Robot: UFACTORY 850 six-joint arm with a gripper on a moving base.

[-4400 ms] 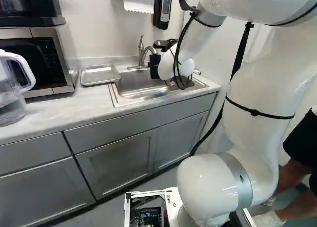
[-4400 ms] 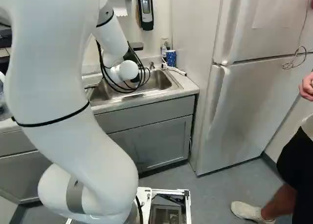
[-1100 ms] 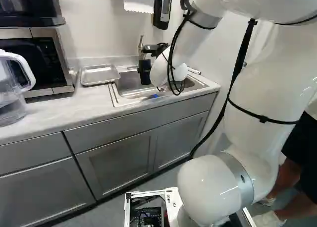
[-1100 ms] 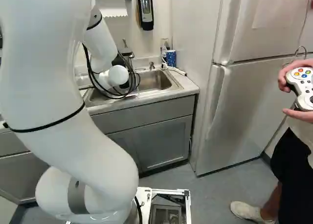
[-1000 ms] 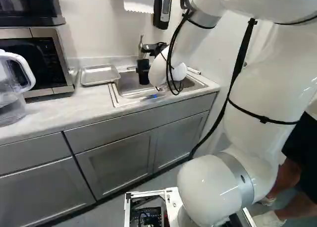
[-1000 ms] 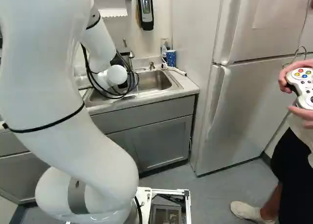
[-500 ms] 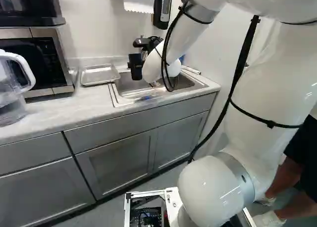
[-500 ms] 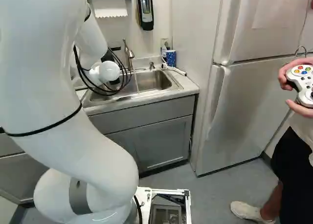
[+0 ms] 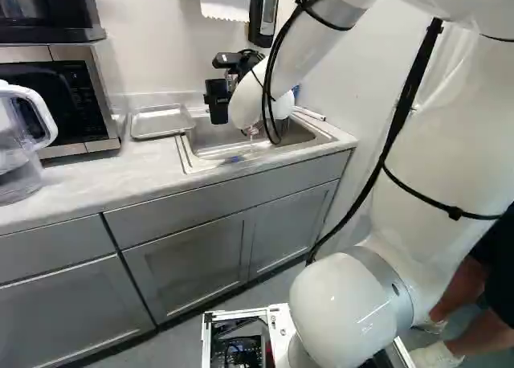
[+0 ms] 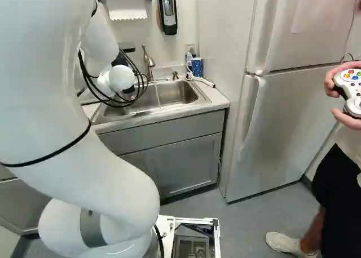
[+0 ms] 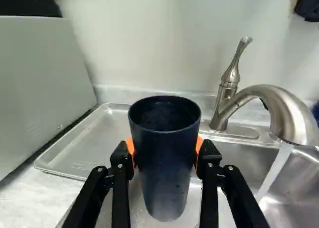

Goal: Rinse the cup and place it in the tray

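Cup stands upright between your fingers, pinched by both orange pads. You have the tray ahead and to one side of them, the running faucet on the other. Your arm slants down, holding the gripper above the sink.

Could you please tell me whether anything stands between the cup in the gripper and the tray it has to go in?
Nothing visible stands between the cup, upright in the gripper, and the tray. The running faucet is on the cup's other side, and the microwave stands beside the tray.
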